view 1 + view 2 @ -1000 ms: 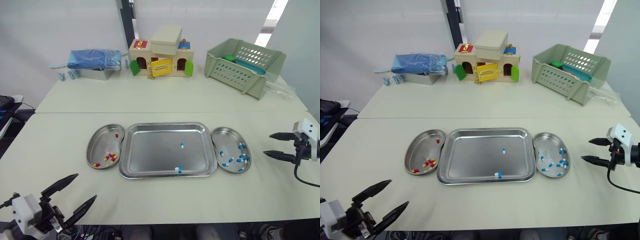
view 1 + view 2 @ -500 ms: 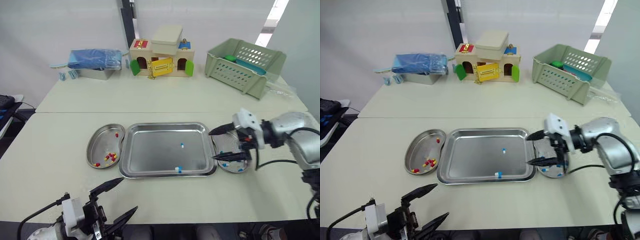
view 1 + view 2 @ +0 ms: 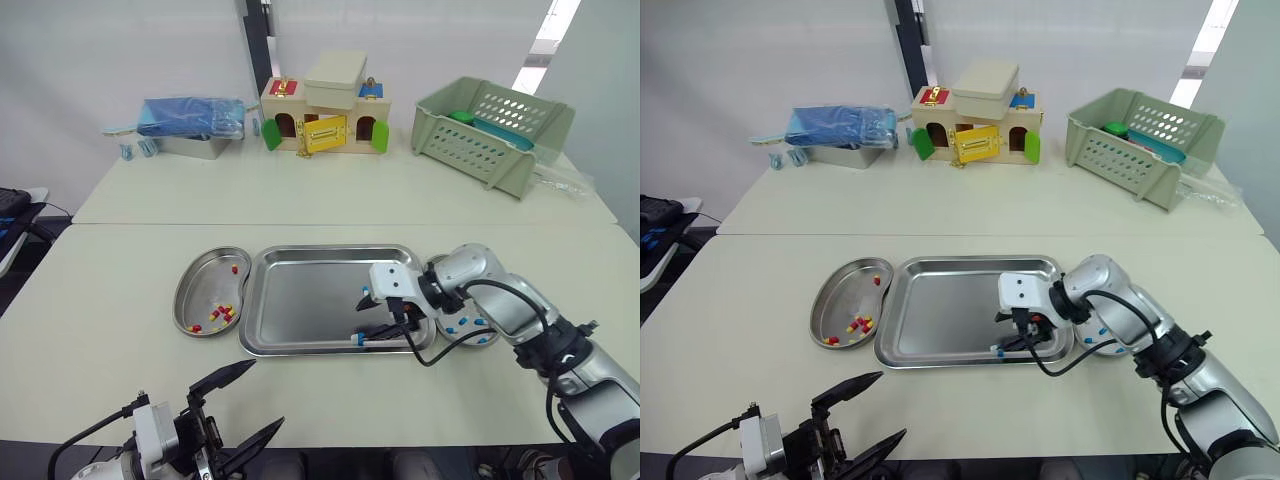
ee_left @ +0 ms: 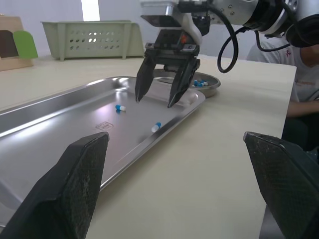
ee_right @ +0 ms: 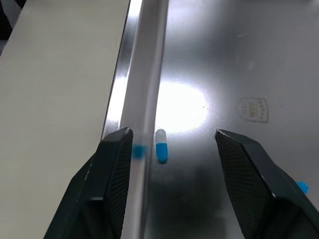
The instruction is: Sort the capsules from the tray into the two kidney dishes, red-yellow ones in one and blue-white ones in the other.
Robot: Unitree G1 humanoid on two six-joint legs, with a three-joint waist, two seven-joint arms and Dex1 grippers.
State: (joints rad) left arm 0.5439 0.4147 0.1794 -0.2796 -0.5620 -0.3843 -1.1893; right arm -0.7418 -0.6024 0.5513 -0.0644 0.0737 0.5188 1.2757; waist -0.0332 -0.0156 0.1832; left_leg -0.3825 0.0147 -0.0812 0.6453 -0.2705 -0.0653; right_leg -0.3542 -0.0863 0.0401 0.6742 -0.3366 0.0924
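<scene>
1. Right end effector [image 3: 371,320] was positioned over the near right part of the steel tray [image 3: 300,252]. Its fingers were half open, held nothing and pointed down toward the tray floor.
2. One blue-white capsule [image 5: 161,145] lay on the tray floor between those two fingers, just beside the tray's near rim. Neither finger touched it in the right wrist view.
3. A second blue-white capsule [image 3: 365,291] lay further in on the tray, close to the farther finger. Contact could not be determined.
4. Left end effector [image 3: 247,403] was at the near edge of the bench [image 3: 100,300], well apart from the tray. Its fingers were wide apart and empty.
5. The left kidney dish [image 3: 188,278] sat just beside the tray's left side. It held red-yellow capsules [image 3: 220,315], most of them clustered in the near half.
6. The right kidney dish [image 3: 492,335] sat at the tray's right side, partly hidden by the right arm. It held blue-white capsules [image 3: 466,322].
7. Along the far side of the bench stood a green slotted crate [image 3: 490,130], a wooden toy house [image 3: 322,115] and a blue packet [image 3: 190,118].
</scene>
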